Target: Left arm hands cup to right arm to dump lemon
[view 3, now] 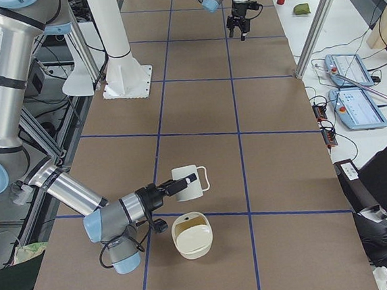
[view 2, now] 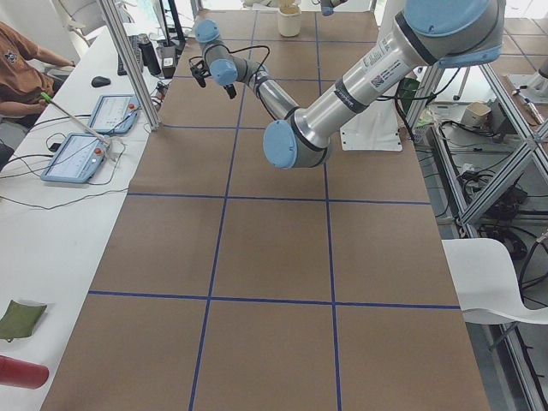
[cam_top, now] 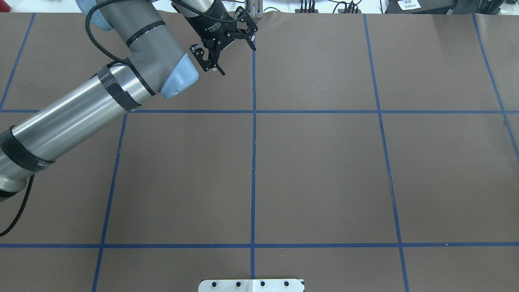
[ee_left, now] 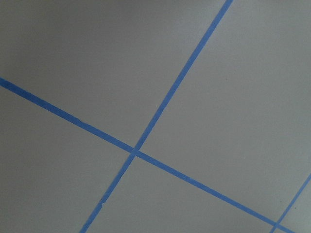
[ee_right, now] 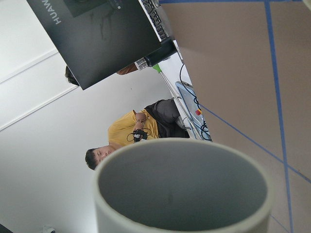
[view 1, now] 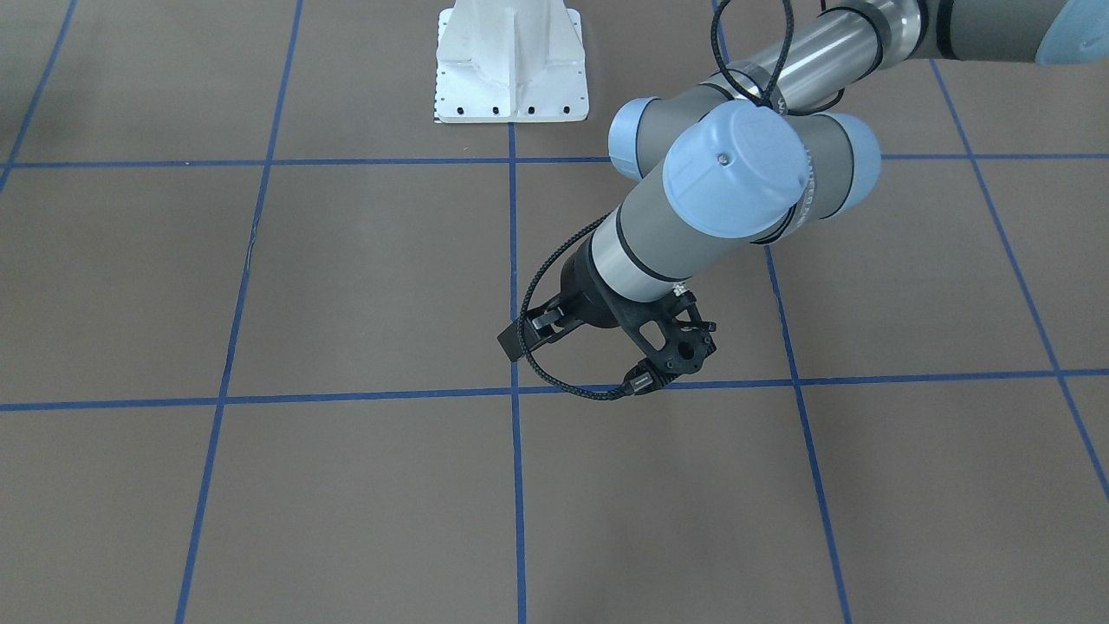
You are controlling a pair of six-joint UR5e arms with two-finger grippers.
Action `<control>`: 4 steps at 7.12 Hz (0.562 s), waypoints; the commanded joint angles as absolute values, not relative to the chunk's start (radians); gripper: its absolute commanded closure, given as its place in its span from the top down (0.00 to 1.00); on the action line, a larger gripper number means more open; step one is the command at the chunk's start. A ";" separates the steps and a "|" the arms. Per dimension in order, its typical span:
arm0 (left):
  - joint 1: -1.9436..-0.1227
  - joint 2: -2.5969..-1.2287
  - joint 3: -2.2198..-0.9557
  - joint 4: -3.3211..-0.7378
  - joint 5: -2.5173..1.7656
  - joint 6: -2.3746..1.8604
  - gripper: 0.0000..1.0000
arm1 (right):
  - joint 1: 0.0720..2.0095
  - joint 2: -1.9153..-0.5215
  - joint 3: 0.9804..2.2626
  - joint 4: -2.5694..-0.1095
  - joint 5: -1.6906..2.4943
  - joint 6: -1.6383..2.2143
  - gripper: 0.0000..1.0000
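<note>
The off-white cup [view 3: 187, 183] hangs tipped on its side at the tip of the near right arm, just above a cream bowl [view 3: 192, 243]. The right gripper [view 3: 175, 185] meets the cup's rim and is closed on the cup. In the right wrist view the cup [ee_right: 180, 194] fills the bottom and its grey inside holds nothing. No lemon shows inside the bowl. The left gripper [cam_top: 235, 56] is far from the cup, open and with nothing in it, high over the blue tape lines [view 1: 533, 334].
The white robot base [view 1: 511, 61] stands at the table's middle edge. A side bench carries two teach pendants [view 3: 353, 107] and metal posts [view 3: 316, 32]. A seated person [ee_right: 129, 133] shows beyond the table, and a white chair [view 2: 505, 282] stands near the frame.
</note>
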State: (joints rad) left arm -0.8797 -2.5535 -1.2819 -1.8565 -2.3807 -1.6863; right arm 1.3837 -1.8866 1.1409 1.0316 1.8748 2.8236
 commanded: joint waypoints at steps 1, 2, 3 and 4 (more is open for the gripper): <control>-0.879 -2.556 -1.281 -1.858 -2.381 -1.686 1.00 | 1.384 -1.888 1.141 1.022 1.881 2.589 0.12; -0.879 -2.554 -1.281 -1.856 -2.381 -1.686 1.00 | 1.384 -1.887 1.128 1.022 1.881 2.491 0.12; -0.879 -2.554 -1.281 -1.856 -2.381 -1.686 1.00 | 1.384 -1.887 1.114 1.013 1.885 2.348 0.12; -0.879 -2.554 -1.281 -1.858 -2.381 -1.686 1.00 | 1.384 -1.887 1.106 0.979 1.928 2.139 0.12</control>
State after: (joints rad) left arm -0.8790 -2.5543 -1.2809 -1.8566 -2.3807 -1.6858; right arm 1.3837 -1.8868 1.1179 1.0075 1.8942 2.3595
